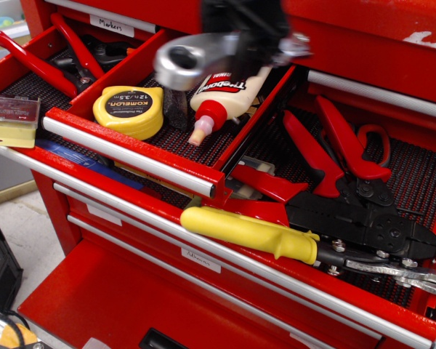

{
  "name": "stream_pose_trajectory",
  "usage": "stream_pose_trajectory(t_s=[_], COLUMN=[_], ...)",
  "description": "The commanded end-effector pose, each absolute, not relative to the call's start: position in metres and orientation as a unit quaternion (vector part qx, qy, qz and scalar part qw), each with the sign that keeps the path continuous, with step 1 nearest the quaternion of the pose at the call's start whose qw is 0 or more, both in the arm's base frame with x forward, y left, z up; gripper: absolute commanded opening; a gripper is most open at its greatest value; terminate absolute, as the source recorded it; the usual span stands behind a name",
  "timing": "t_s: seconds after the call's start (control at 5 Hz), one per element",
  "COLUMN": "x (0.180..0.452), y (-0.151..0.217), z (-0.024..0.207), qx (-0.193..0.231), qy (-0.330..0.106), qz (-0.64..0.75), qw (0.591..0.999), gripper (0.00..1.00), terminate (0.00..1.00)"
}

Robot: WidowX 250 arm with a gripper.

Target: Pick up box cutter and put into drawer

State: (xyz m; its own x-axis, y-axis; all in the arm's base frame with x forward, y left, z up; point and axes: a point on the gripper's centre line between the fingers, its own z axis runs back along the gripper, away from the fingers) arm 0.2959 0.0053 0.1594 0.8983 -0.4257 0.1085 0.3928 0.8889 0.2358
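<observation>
The box cutter (192, 59), silver with a round knob at its wide end, hangs motion-blurred in the air. It is above the back of the narrow red drawer (134, 154), which stands open with a black mesh liner and a silver bar handle. My gripper (256, 40) is a dark blur at the top centre, shut on the cutter's middle. The knob end points left, over the gap between the tape measure and the glue bottle. The fingers themselves are too blurred to make out.
A yellow tape measure (128, 109), a dark block (176, 94) and a Titebond glue bottle (225, 91) lie in the narrow drawer. Yellow-handled snips (251, 233) and red-handled pliers (334, 149) lie in the wide drawer (421, 182). Another drawer with red tools (36, 65) is at the left.
</observation>
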Motion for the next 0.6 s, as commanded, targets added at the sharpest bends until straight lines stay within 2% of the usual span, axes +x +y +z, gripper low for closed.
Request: stream_pose_trajectory(t_s=[0.0, 0.2, 0.4], x=[0.3048, 0.3048, 0.3048], y=[0.026, 0.026, 0.026], z=[0.1592, 0.1592, 0.1592], qx=[0.083, 0.083, 0.083], qy=[-0.171, -0.171, -0.171], qz=[-0.205, -0.205, -0.205], qw=[0.96, 0.96, 0.96], gripper=[1.0, 1.0, 1.0], terminate=[0.0, 0.0, 1.0])
